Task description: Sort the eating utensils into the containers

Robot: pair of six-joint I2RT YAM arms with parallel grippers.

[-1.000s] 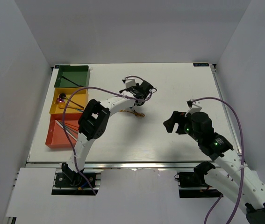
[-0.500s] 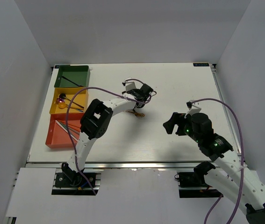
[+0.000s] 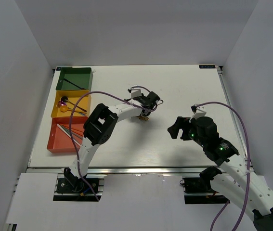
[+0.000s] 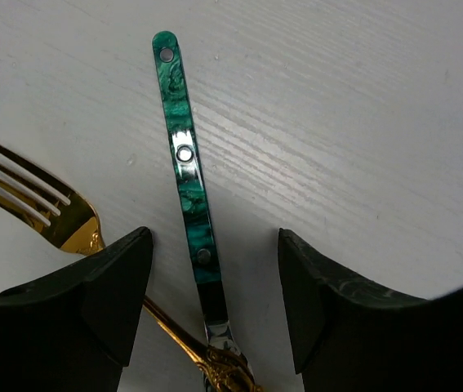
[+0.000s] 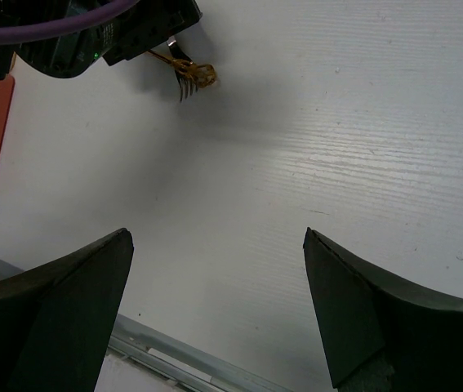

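My left gripper point(image 4: 215, 278) is open and low over the table, its jaws on either side of a teal-handled utensil point(image 4: 184, 159). A gold fork point(image 4: 47, 214) lies crossed over that utensil's lower end. In the top view my left gripper point(image 3: 147, 102) is at mid-table over the gold fork point(image 3: 144, 117). My right gripper point(image 3: 177, 128) is open and empty, raised over bare table; its wrist view shows the gold fork point(image 5: 189, 75). The dark green tray point(image 3: 73, 78), yellow tray point(image 3: 71, 104) and orange-red tray point(image 3: 64, 135) stand at the left with utensils in them.
The table's near metal edge point(image 5: 166, 351) lies below my right gripper. White walls enclose the table on three sides.
My left gripper has moved down and toward the near side, onto the utensils at mid-table. My right arm has barely moved.
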